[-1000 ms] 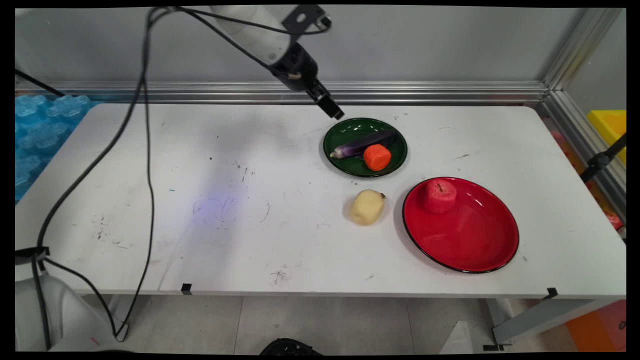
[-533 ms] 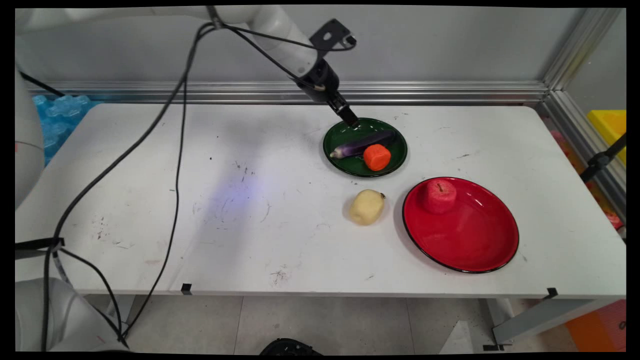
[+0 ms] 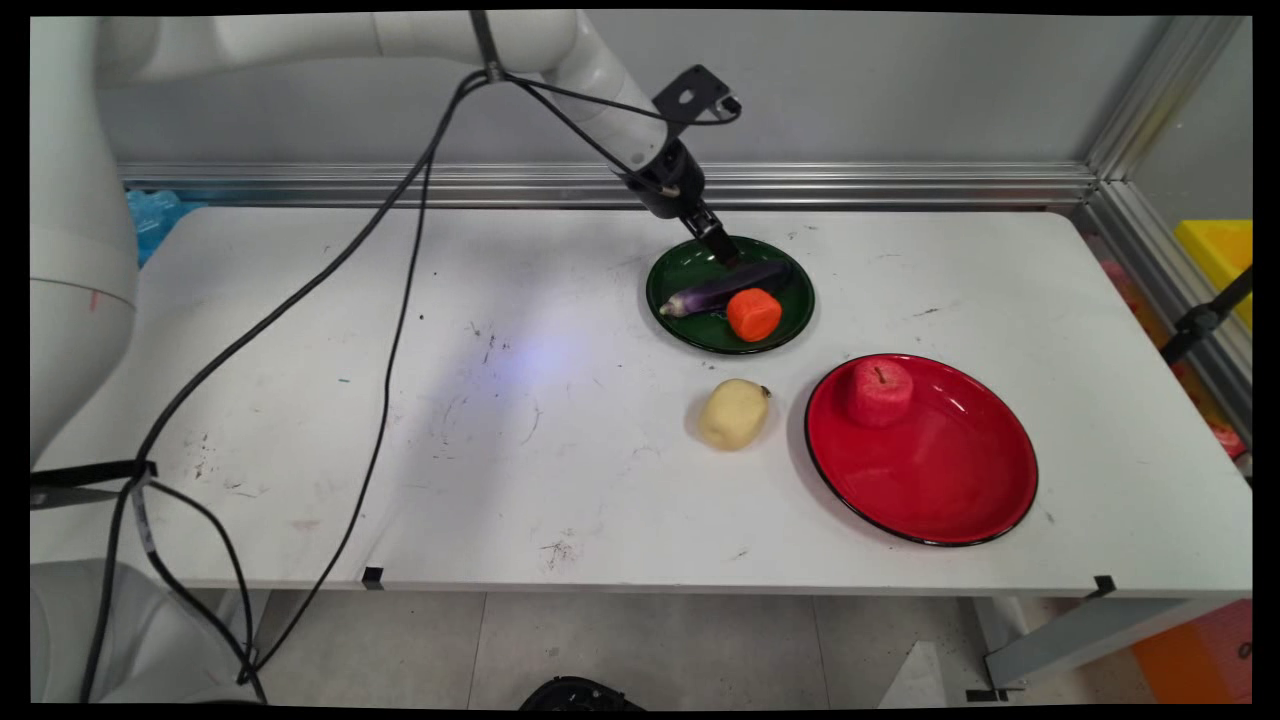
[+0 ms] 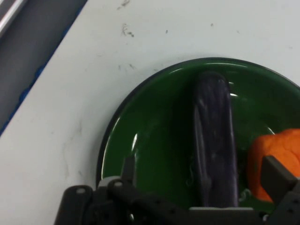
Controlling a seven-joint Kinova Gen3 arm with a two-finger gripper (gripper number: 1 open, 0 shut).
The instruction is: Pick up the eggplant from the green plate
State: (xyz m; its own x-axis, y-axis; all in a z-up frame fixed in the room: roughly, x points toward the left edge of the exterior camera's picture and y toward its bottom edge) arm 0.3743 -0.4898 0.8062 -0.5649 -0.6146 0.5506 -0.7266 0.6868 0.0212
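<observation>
The tool (image 3: 727, 254) has moved right and down over the last second — from outside the green plate's (image 3: 690, 328) 10 o'clock rim to a spot over its far half, with the arm stretched further across the worktop (image 3: 400, 400). Everything else stays put. In the hand view the tool (image 4: 201, 180) is spread open, one finger (image 4: 127, 168) on each side of the purple eggplant (image 4: 213, 140), gripping nothing. The eggplant (image 3: 722, 288) lies across the plate, just at 5 o'clock from the tool tips; contact cannot be told. The orange piece (image 3: 754, 313) lies just off the eggplant's near side. A yellowish potato (image 3: 733, 413) sits off-plate at 6 o'clock; the apple (image 3: 879, 391) rests on the red plate (image 3: 940, 490) — well apart.
</observation>
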